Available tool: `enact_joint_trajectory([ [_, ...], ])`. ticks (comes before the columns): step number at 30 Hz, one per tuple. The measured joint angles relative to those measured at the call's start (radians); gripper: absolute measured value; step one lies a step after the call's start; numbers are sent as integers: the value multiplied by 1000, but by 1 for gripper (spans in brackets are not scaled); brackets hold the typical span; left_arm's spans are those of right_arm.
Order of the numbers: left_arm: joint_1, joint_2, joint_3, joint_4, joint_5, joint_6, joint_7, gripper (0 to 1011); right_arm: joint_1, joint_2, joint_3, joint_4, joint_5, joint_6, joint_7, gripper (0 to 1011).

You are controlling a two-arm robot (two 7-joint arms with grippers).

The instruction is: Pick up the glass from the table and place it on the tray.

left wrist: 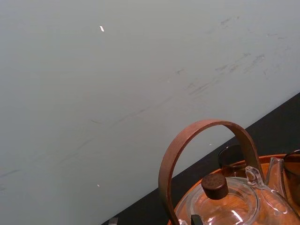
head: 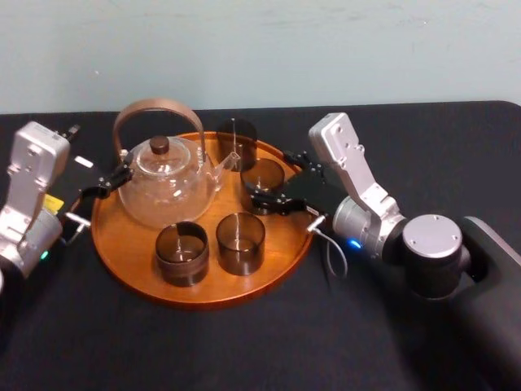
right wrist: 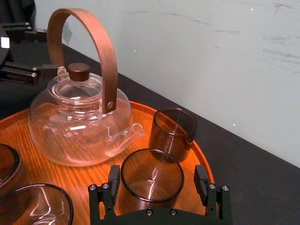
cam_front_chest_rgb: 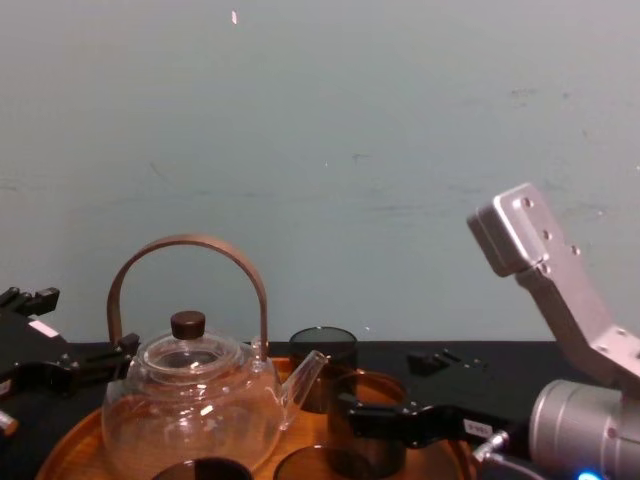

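Straddling the smoky glass (right wrist: 151, 187) set on the tray (head: 134, 262), the right end effector (right wrist: 157, 176) is spread. It should retreat rightward, level, without nudging the glass. The left end effector (head: 98, 159), also spread, idles at the tray's left.

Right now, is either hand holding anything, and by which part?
Nothing appears held: the right hand stands open around a glass on the tray; the left hand sits open beside the teapot.
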Motion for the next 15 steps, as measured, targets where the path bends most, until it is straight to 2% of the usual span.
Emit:
enact_joint_trajectory([
  [15,0,0,0,0,0,0,0,1009,-83,53,26,-111,37,10,7,1002],
])
